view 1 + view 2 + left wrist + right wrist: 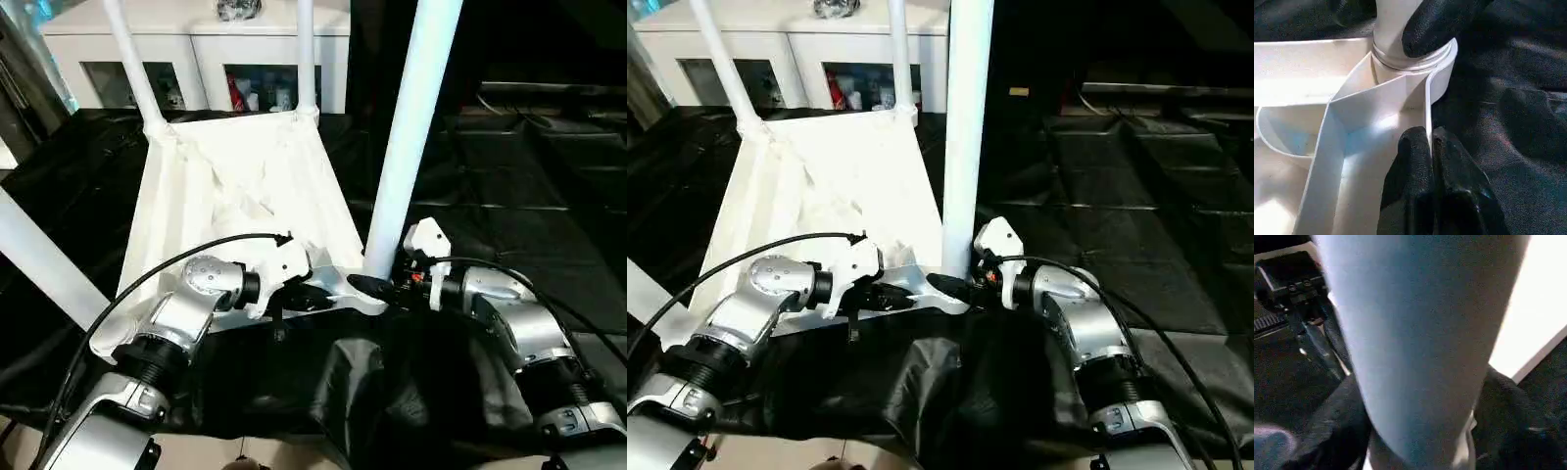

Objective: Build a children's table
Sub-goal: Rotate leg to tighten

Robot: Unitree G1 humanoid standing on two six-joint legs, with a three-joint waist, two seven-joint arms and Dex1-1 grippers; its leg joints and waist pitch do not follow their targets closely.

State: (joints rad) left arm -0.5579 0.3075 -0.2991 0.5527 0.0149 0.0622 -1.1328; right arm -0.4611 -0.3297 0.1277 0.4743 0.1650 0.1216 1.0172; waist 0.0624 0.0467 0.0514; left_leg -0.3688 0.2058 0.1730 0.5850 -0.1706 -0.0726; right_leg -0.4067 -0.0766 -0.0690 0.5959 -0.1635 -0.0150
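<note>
The children's table (245, 186) lies upside down on black cloth, ribbed underside up. Two far legs (132, 64) (306, 54) stand in their corner sockets, and a near left leg (44, 259) slants out past the left edge. The near right leg (411, 127) stands upright in its socket. My right gripper (377, 286) is partly open around this leg's base, with a black finger (1337, 431) on each side of the tube (1420, 333). My left gripper (1431, 147) is shut on the thin rim wall of the table, just beside that socket (1415, 58).
A white cabinet (196, 49) with glass-fronted compartments stands behind the table. Black cloth (509, 176) (362, 392) covers the floor all round and bunches up in front of my arms. Black cables loop over both forearms.
</note>
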